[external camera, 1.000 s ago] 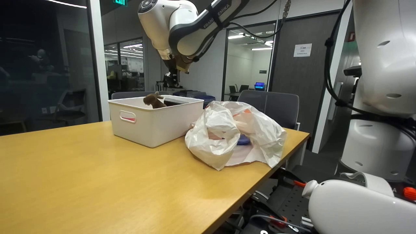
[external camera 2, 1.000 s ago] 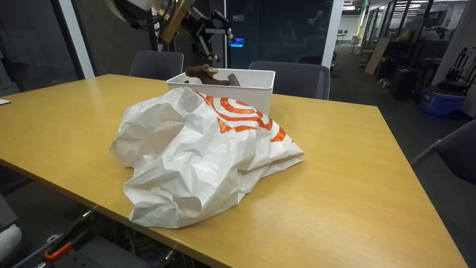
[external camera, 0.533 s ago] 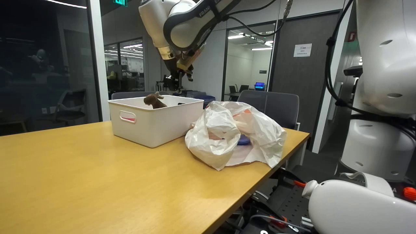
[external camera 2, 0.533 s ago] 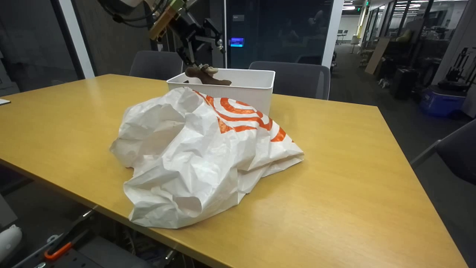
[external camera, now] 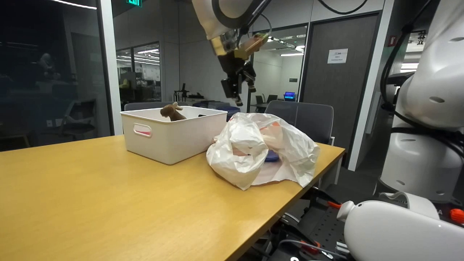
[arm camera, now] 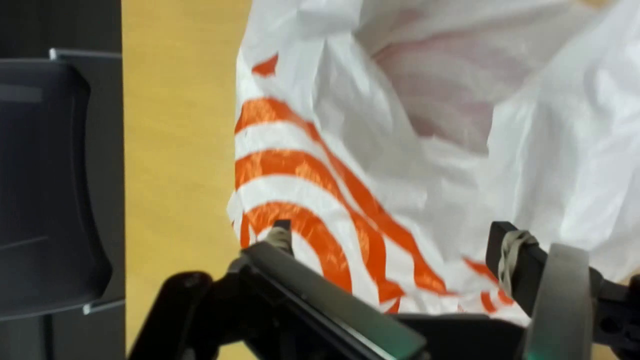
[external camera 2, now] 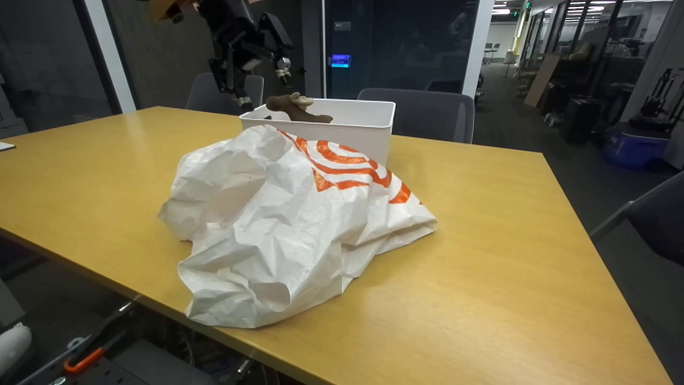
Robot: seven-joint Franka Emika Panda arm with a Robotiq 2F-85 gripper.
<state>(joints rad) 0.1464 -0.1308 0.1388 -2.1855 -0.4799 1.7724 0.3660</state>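
Since a second ago the black Robotiq gripper [external camera 2: 265, 88] has swung away from over the white plastic bin [external camera: 174, 141] and now hangs above the crumpled plastic bag [external camera 2: 299, 230], its fingers [arm camera: 530, 265] spread wide apart, clear of the plastic. Pale bands [arm camera: 279, 239] wrap their tips. From where I stand, the bag is thin, white and slightly glossy, full of creases, slumped on the yellow table [external camera: 108, 199] near the edge by the robot [external camera: 417, 163], just beside the bin; whether the two touch I can't tell. Orange curved bands [arm camera: 270, 162], nested like a bullseye, run across one side of it. Its mouth gapes, showing a pinkish inner face and a dark blue object [external camera: 272, 156] within. A dark office chair [external camera: 311, 116] stands beyond the bag at the table's far edge. As for writing, a green EXIT sign [external camera: 134, 3] glows up high, while the paper notice [external camera: 337, 56] on the grey door [external camera: 340, 98] carries print too small for me to read. Bag, bin and the brown plush animal [external camera: 172, 112] inside the bin keep their places, but the grey flat-edged thing that stuck up beside the plush in an exterior view a second ago no longer shows above the rim
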